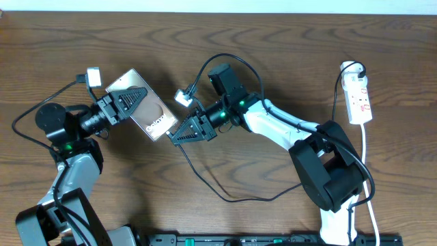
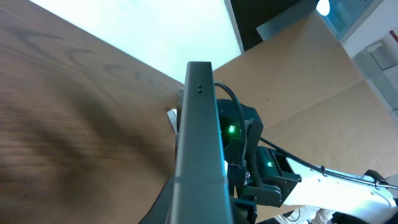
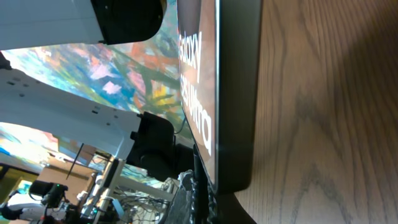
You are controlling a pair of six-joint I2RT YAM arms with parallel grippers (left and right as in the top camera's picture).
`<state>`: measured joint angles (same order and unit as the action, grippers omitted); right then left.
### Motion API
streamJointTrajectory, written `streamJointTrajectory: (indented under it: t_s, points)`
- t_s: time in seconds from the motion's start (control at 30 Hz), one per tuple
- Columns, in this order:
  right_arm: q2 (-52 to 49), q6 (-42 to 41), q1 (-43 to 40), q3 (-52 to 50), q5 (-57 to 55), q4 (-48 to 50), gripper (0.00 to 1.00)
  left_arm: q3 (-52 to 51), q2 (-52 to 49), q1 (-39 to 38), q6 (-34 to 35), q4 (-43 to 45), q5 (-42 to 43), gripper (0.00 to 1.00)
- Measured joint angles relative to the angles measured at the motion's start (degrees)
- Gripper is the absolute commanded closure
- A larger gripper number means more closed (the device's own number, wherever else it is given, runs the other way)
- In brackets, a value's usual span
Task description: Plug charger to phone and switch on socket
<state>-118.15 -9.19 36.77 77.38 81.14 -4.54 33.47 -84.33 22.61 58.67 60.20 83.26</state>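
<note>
The phone [image 1: 156,119] is held tilted above the table, with my left gripper [image 1: 142,94] shut on its upper part. Seen edge-on in the left wrist view, the phone [image 2: 199,137] is a grey slab between the fingers. My right gripper [image 1: 175,135] is shut at the phone's lower corner on the charger [image 1: 205,180], whose thin black cable loops toward the front. In the right wrist view the phone [image 3: 236,93] stands just beyond my shut right gripper [image 3: 202,199]. Whether the plug tip is in the port is hidden. The socket [image 1: 359,96] lies far right.
The socket's white cord [image 1: 367,160] runs down the right side toward the front edge. A black rail [image 1: 259,240] lies along the table's front. The right arm's white link [image 1: 280,126] stretches between the gripper and its base [image 1: 331,171].
</note>
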Motion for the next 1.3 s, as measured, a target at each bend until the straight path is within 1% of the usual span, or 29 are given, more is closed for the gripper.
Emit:
streamJointTrajectory:
  t_s: [0.27,1.07,1.17,1.3]
  points:
    - [0.0,-0.09,0.0,0.0,0.04,0.0,0.99,0.0,0.0,0.0,0.0,0.02,0.07,0.92]
    - [-0.11,-4.07,0.0,0.0,0.13,0.44,0.99,0.0,0.0,0.0,-0.17,0.07,0.15,0.93]
    - [-0.11,-5.44,0.0,-0.17,0.09,1.75,0.99,0.0,0.0,0.07,-0.2,0.09,0.0,0.93]
    - [-0.35,-8.35,0.0,-0.33,0.11,6.1,0.99,0.09,0.0,0.15,-0.17,0.09,-0.02,0.93]
